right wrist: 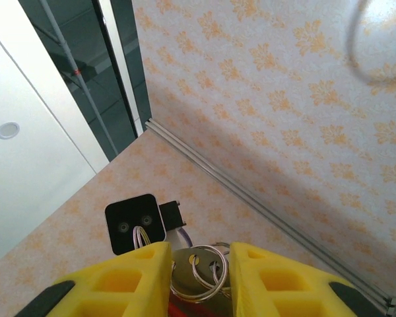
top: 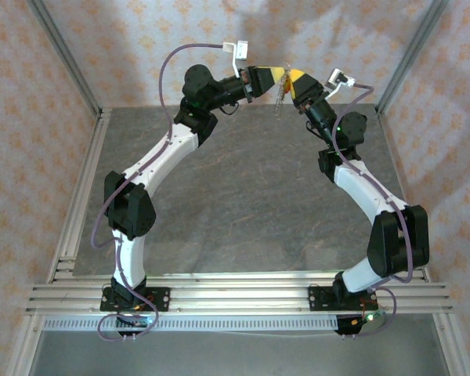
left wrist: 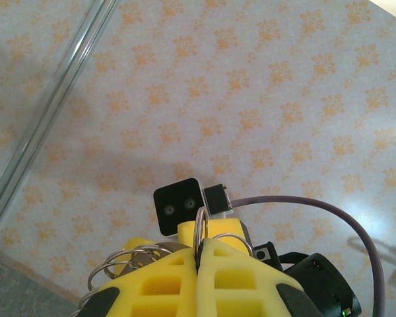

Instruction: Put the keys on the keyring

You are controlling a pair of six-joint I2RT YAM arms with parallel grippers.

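Both arms are raised high at the back, and their yellow tips meet in the top view. My left gripper [left wrist: 199, 254] is shut on the keyring [left wrist: 199, 224], a thin silvery ring seen edge-on and sticking up from the pinch. A beaded chain [top: 280, 100] dangles below the two grippers. My right gripper [right wrist: 200, 252] has its fingers part open around the key; a sliver of its red head [right wrist: 185, 310] shows at the bottom, under a grey metal piece [right wrist: 185, 261] and looped rings [right wrist: 208, 274]. More loose rings [left wrist: 119, 264] hang left of my left fingers.
The grey table [top: 243, 204] lies far below both grippers. Patterned walls [top: 313, 31] and metal frame posts [top: 66, 59] close in the back and sides. Each wrist camera sees the other's black camera block [left wrist: 178, 208] and purple cable [left wrist: 330, 214].
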